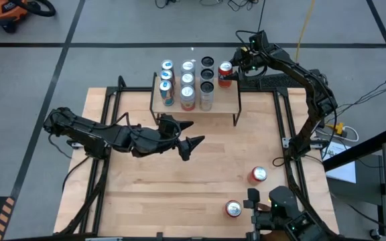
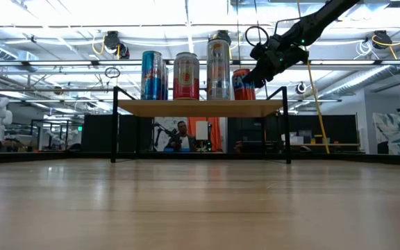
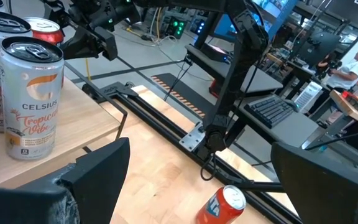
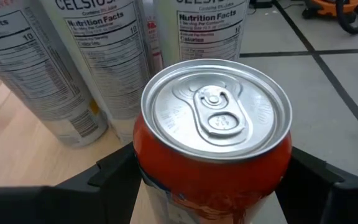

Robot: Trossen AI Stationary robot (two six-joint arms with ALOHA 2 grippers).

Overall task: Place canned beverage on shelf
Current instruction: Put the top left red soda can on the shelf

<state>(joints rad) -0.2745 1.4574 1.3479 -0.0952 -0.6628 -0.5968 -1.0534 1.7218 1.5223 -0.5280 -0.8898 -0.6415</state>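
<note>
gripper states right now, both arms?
Left gripper: open, empty, above the table's middle.
Right gripper: shut on the red can, at the shelf.

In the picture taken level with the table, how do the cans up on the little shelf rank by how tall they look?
1. Silver can, tallest.
2. Blue can and red-and-white can: too alike to rank.
3. Red can, shortest-looking, partly hidden by the right gripper around it.

All stand on the shelf, at slightly differing distances from the camera.
</note>
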